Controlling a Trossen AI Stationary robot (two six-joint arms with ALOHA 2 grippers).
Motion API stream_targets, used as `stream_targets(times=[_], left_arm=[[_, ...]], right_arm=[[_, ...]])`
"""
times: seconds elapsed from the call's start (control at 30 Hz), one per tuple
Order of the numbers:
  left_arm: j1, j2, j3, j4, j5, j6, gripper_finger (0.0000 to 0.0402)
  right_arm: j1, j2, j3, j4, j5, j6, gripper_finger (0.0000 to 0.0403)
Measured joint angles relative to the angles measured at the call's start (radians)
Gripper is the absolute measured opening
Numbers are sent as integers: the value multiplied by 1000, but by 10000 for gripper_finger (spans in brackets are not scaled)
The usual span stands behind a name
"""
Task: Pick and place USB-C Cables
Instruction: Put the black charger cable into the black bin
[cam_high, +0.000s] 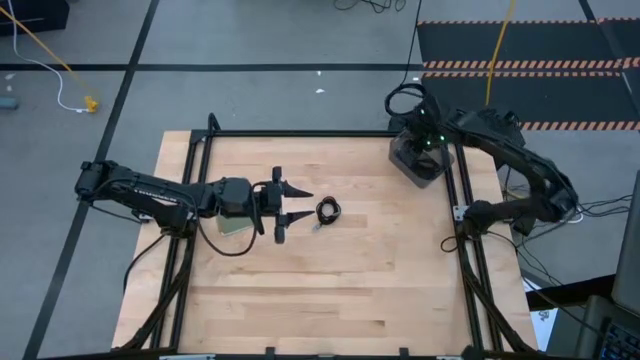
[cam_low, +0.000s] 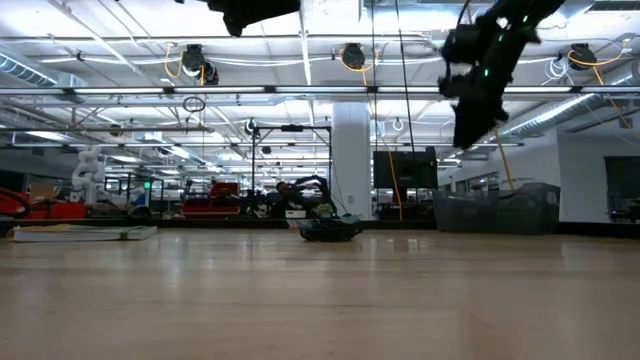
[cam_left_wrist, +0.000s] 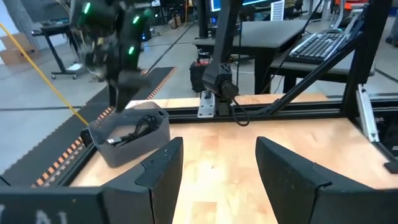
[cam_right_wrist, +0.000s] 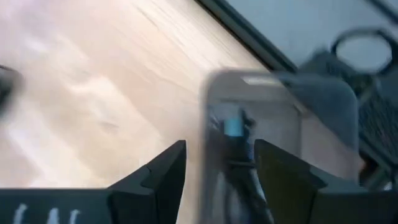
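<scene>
One black USB-C cable bundle lies on the wooden table near its middle; it also shows in the low view. My left gripper is open and empty, level, with its fingertips just short of the bundle on its left side. A grey bin stands at the table's far right corner. It holds a black cable and a cable with a blue part. My right gripper hovers over the bin, open and empty, pointing down.
A flat green-and-white pad lies under my left wrist. Black frame rails run round the table. A larger black cord loop lies on the floor beyond the far edge, and a yellow cord hangs there from above.
</scene>
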Motion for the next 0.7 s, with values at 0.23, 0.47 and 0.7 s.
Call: stream_targets(times=[0.23, 0.47, 0.7], left_arm=[[-46, 0, 0, -39, -1, -56, 204], [-104, 27, 0, -68, -61, -68, 204], [-79, 137, 22, -70, -107, -104, 204]], right_arm=[[283, -237, -77, 96, -1, 137, 183], [532, -391, -241, 297, -2, 169, 183], [640, -420, -330, 398, -4, 78, 183]])
